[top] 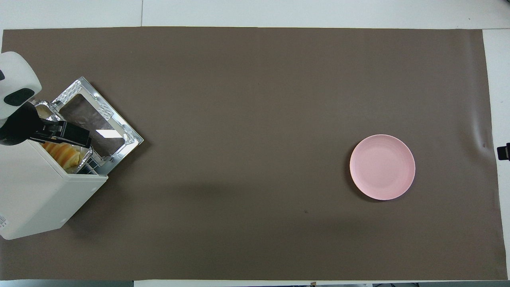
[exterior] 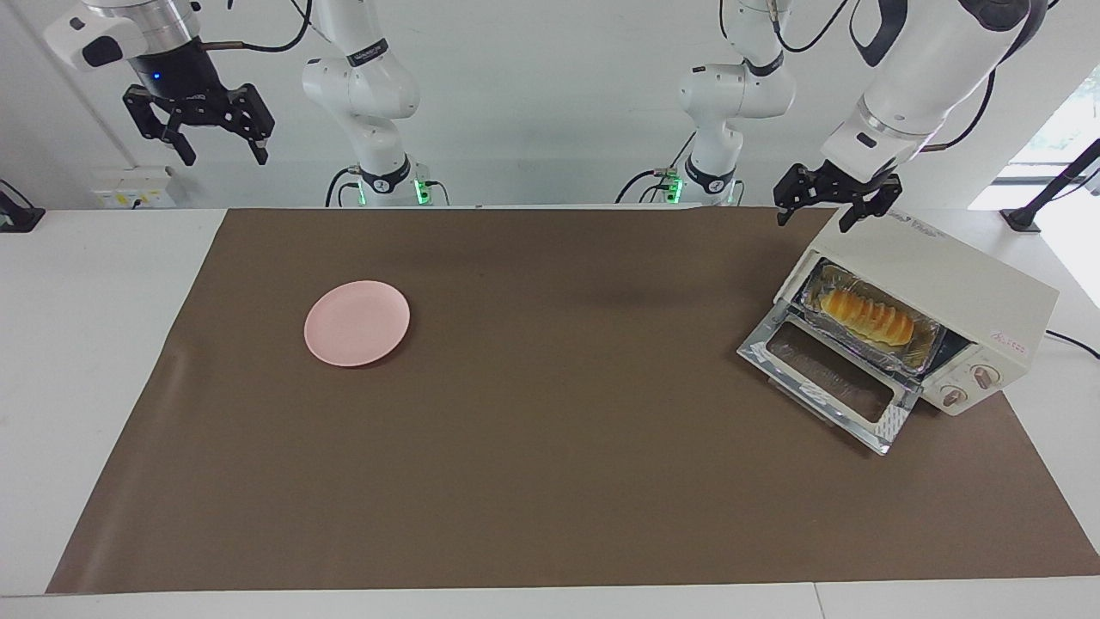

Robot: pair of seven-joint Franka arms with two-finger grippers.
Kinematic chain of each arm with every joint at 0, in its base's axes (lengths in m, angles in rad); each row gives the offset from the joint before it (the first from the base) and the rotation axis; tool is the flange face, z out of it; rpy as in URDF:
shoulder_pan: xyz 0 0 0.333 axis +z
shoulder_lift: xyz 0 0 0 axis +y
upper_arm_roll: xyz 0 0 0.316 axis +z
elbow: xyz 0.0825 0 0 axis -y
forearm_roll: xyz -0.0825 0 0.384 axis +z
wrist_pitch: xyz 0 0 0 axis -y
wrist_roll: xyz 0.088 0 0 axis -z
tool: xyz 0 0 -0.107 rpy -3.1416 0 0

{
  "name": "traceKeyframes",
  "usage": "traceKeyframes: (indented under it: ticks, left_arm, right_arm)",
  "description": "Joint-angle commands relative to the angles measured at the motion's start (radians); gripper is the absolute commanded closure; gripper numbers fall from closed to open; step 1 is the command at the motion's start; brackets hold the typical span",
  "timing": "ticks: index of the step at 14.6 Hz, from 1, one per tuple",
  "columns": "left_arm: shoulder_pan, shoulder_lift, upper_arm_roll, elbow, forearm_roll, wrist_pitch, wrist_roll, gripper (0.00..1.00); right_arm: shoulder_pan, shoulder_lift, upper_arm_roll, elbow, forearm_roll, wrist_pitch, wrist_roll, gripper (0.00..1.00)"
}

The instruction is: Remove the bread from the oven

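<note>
The cream-white oven (exterior: 945, 284) stands at the left arm's end of the table, its glass door (exterior: 829, 378) folded down open. The golden ridged bread (exterior: 866, 316) lies in a crinkled foil tray (exterior: 926, 337) inside it. My left gripper (exterior: 816, 220) hangs open and empty just above the oven's top edge, over its mouth. In the overhead view the left gripper (top: 75, 137) covers part of the bread (top: 65, 154) and the oven (top: 40, 195). My right gripper (exterior: 223, 159) waits open, raised high at the right arm's end.
A round pink plate (exterior: 357, 322) lies on the brown mat (exterior: 550, 447) toward the right arm's end; it also shows in the overhead view (top: 382, 166). The open door (top: 99, 121) juts out over the mat.
</note>
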Motion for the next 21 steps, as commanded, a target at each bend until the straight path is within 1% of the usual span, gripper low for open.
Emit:
traceKeyframes:
  ticks: [1,4,5,6,7,8,11,13,14,15,17,19,21]
  left_arm:
    - [-0.004,-0.019,0.005,-0.024,0.012,0.024,0.007,0.00]
    - [0.008,-0.017,0.005,-0.027,0.004,0.044,0.009,0.00]
    - [0.010,-0.013,0.005,-0.023,-0.008,0.044,-0.011,0.00]
    - [0.007,-0.005,0.008,-0.012,-0.021,0.043,-0.083,0.00]
    - [0.002,0.041,0.008,0.031,-0.026,0.038,-0.184,0.00]
    - [-0.001,0.099,0.010,0.107,-0.026,0.031,-0.242,0.00]
    - [0.011,0.220,0.029,0.218,-0.009,0.031,-0.278,0.00]
    - [-0.007,0.324,0.040,0.296,0.076,0.037,-0.393,0.00]
    - [-0.007,0.352,0.039,0.298,0.116,0.055,-0.440,0.00]
    - [-0.007,0.362,0.040,0.286,0.151,0.104,-0.473,0.00]
    - [0.006,0.350,0.040,0.177,0.219,0.203,-0.488,0.00]
    - [0.031,0.318,0.054,0.076,0.233,0.277,-0.492,0.00]
    - [0.033,0.281,0.057,-0.027,0.239,0.340,-0.525,0.00]
  right_arm:
    - [-0.007,-0.017,0.004,-0.011,-0.003,-0.010,-0.019,0.00]
    - [-0.007,-0.017,0.004,-0.011,-0.003,-0.010,-0.019,0.00]
    - [-0.007,-0.017,0.004,-0.011,-0.004,-0.010,-0.019,0.00]
    - [-0.005,-0.017,0.004,-0.011,-0.004,-0.010,-0.019,0.00]
    - [-0.007,-0.017,0.004,-0.011,-0.003,-0.010,-0.019,0.00]
    - [-0.005,-0.017,0.004,-0.011,-0.003,-0.010,-0.019,0.00]
    - [-0.007,-0.017,0.004,-0.011,-0.004,-0.010,-0.019,0.00]
    - [-0.007,-0.017,0.004,-0.011,-0.003,-0.010,-0.018,0.00]
    - [-0.007,-0.017,0.004,-0.011,-0.003,-0.010,-0.019,0.00]
    - [-0.007,-0.017,0.004,-0.011,-0.003,-0.010,-0.019,0.00]
    - [-0.005,-0.017,0.004,-0.011,-0.003,-0.010,-0.019,0.00]
    - [-0.007,-0.017,0.004,-0.011,-0.003,-0.010,-0.019,0.00]
    - [-0.007,-0.017,0.004,-0.011,-0.003,-0.010,-0.019,0.00]
